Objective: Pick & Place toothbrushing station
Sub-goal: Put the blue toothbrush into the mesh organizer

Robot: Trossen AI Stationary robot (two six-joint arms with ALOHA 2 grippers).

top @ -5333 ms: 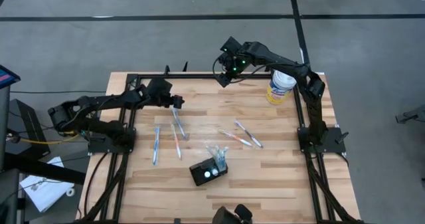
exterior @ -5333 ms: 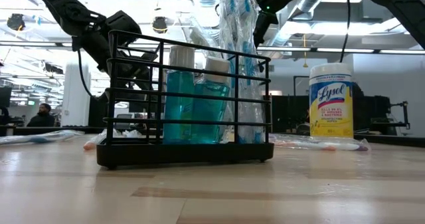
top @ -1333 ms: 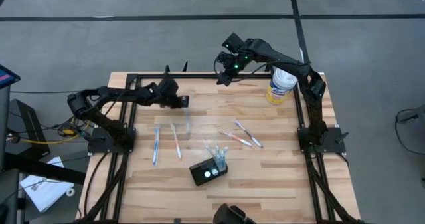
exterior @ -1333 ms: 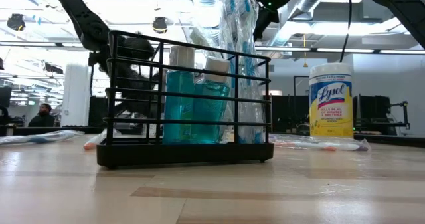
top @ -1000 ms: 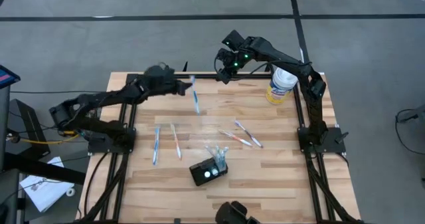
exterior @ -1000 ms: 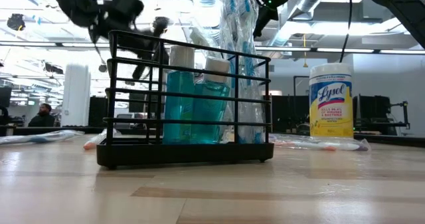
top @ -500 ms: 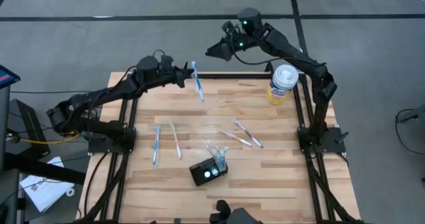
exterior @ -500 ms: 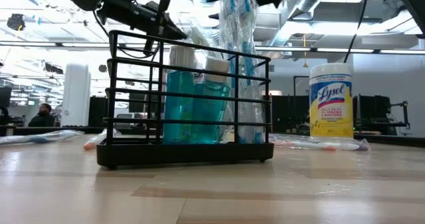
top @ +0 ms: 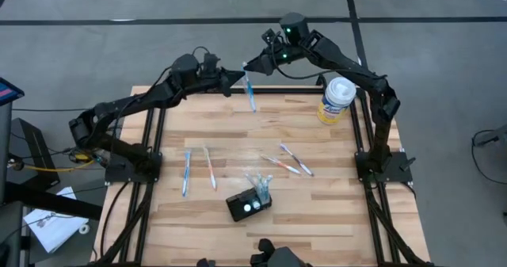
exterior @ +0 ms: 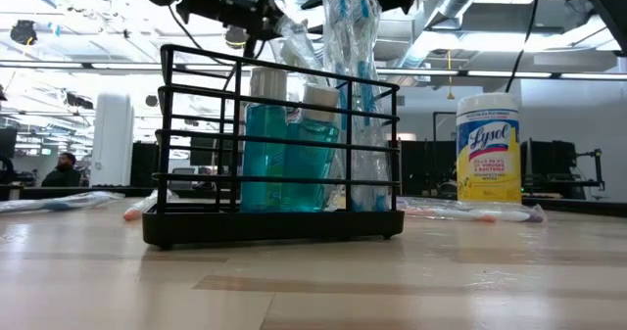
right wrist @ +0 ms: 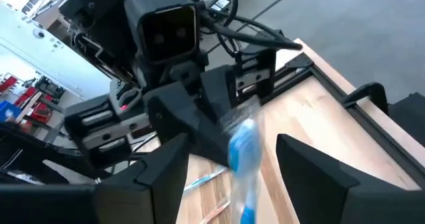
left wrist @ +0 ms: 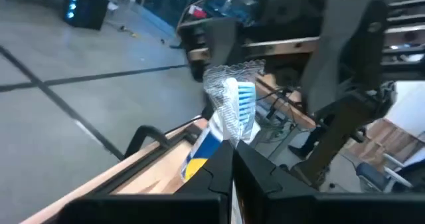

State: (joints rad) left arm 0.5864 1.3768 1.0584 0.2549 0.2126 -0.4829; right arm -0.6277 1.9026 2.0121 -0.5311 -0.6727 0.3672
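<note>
The toothbrushing station point(top: 248, 204) is a black wire caddy near the table's front edge; it holds teal bottles and wrapped toothbrushes point(exterior: 274, 144). High over the table's far edge my left gripper point(top: 236, 80) is shut on a blue toothbrush point(top: 251, 93) in a clear wrapper. My right gripper point(top: 253, 63) is open and faces it. In the right wrist view its fingers point(right wrist: 166, 177) stand on either side of the brush's head end point(right wrist: 243, 144) without touching it. My left gripper pinches the wrapped toothbrush between its two fingers just below the bristle head point(left wrist: 222, 141). The fingers come level from the table's left and lie across the brush. The brush is lifted clear; its head and the crimped wrapper end point(left wrist: 232, 78) stick out past the fingertips.
A white-and-yellow wipes canister point(top: 335, 101) stands at the far right. Loose toothbrushes lie on the wood: two at the left point(top: 186, 172), point(top: 210, 168) and a pair right of centre point(top: 289, 162). Black frame rails point(top: 154, 132) run along the table's sides.
My left gripper has carried the toothbrush up off the table and toward the far edge and the right, to my right gripper. My right arm has risen and swung its gripper left toward the brush.
</note>
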